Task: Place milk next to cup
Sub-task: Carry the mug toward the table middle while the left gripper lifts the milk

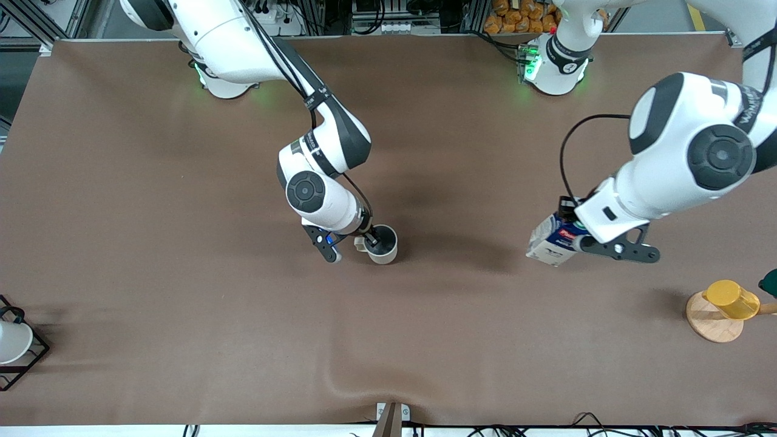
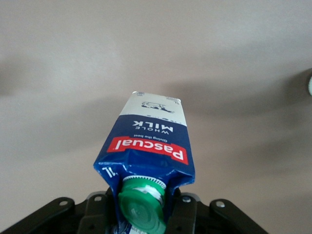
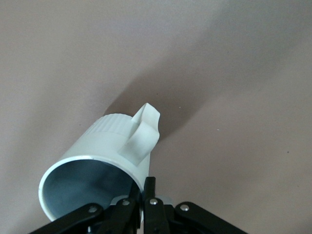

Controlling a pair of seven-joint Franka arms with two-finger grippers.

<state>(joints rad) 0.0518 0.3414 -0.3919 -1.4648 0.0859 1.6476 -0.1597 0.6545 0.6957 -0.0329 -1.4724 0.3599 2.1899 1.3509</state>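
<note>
The cup (image 1: 383, 244) stands upright on the brown tabletop (image 1: 152, 243) near its middle, and the right pincer (image 1: 370, 241) is clamped on the cup's rim next to the small handle (image 3: 142, 132). Toward the left arm's end, well apart from the cup, the left pincer (image 1: 573, 233) is clamped on the top of the milk (image 1: 551, 239), holding the carton tilted over the tabletop.

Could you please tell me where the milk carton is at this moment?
In the front view the milk is tilted in the left gripper, toward the left arm's end of the table, apart from the cup that the right gripper holds.
</note>
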